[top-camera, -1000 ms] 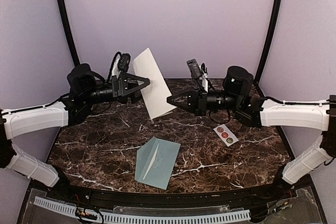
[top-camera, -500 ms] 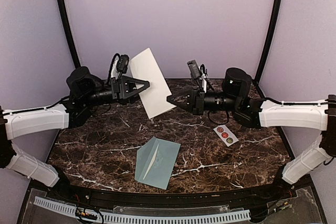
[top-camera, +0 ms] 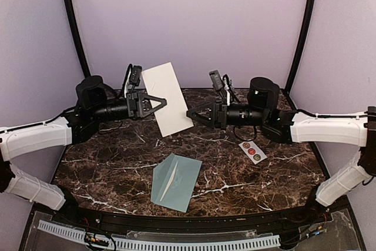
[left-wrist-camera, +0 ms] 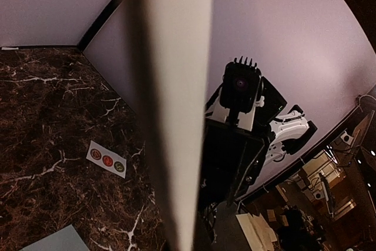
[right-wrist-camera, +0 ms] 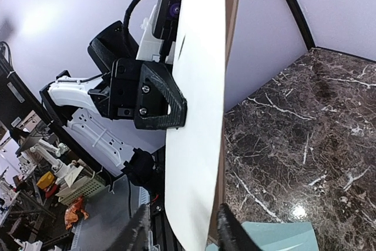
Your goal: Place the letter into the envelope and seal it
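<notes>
Left fingers [top-camera: 154, 101] clamp the raised letter [top-camera: 167, 95]; envelope [top-camera: 176, 181] and sticker strip [top-camera: 252, 150] lie flat.

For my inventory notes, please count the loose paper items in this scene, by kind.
White letter: 1
Teal envelope: 1
Sticker strip: 1
Total: 3

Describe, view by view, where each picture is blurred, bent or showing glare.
Top view: evenly lit and sharp, though the black posts look curved. Left wrist view: the letter sits so near the lens that it is a blurred band. Right wrist view: a bright glare spot on the table; the fingers at the bottom edge are soft.
</notes>
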`<state>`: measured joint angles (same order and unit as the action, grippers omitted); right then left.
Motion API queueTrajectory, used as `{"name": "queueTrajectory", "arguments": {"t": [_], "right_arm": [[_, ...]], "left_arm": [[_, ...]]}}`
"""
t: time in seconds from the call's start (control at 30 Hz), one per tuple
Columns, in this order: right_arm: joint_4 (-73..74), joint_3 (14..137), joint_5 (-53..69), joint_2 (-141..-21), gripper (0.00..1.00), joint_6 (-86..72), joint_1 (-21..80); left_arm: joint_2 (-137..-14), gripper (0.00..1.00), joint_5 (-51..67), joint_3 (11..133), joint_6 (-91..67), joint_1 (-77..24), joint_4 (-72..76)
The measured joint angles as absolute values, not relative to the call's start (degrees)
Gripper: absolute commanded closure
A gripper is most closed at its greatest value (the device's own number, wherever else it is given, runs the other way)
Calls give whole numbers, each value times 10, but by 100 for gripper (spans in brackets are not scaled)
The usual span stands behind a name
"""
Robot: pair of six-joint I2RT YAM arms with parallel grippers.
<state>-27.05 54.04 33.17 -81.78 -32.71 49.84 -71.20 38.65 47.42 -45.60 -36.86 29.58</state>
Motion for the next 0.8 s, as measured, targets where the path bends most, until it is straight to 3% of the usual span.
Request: {"name": "queueTrajectory", "arguments": {"t": [0.13,0.23,0.47,0.57,0.63,0.8], "right_arm": [[-252,540,327,-810,22,-322,491],[-239,540,328,-800,11,-315,483],[-211,566,365,-809,5,-299,482],[-203,590,384,-830,13,-291,490],[-199,602,395,-845,23,-287,497],[-211,606,425,-868,59,-299,505]], "left_arm": [[-708,100,383,474,-415,-369,261],[-702,100,391,474,-380,-369,240],[-700,100,450,477,-322,-379,221],[-702,100,472,486,-305,-392,210],[-704,100,482,492,-299,-397,208],[-716,100,508,503,-290,-409,205]]}}
